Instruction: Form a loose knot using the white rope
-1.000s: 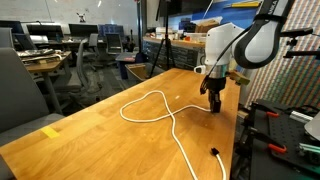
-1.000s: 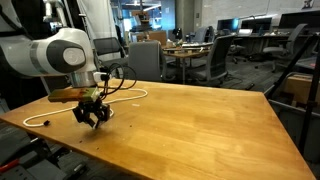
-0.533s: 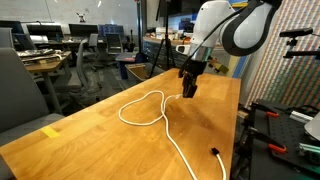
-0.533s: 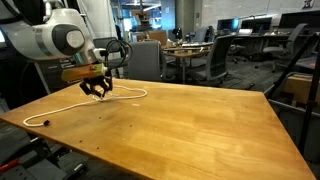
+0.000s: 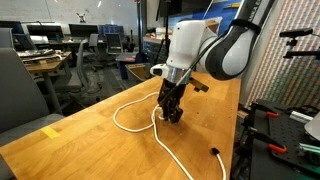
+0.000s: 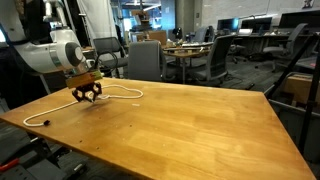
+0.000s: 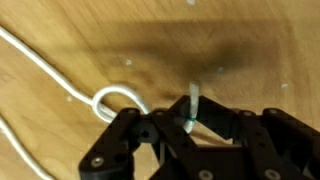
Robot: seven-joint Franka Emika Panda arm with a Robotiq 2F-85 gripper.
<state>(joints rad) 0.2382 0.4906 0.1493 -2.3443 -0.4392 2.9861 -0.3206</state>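
Wooden table (image 5: 90, 135), white rope (image 7: 192, 102), office chairs (image 6: 145, 60)

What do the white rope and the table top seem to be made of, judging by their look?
The white rope: probably a soft textile or synthetic cord, matte; it bends into a tight loop and lies limp. The fibre itself cannot be told. The table: wood or wood veneer, seemingly with a slight sheen; warm brown grain streaks show.

Wooden table (image 6: 200, 130), white rope (image 7: 115, 90) lying looped across its top
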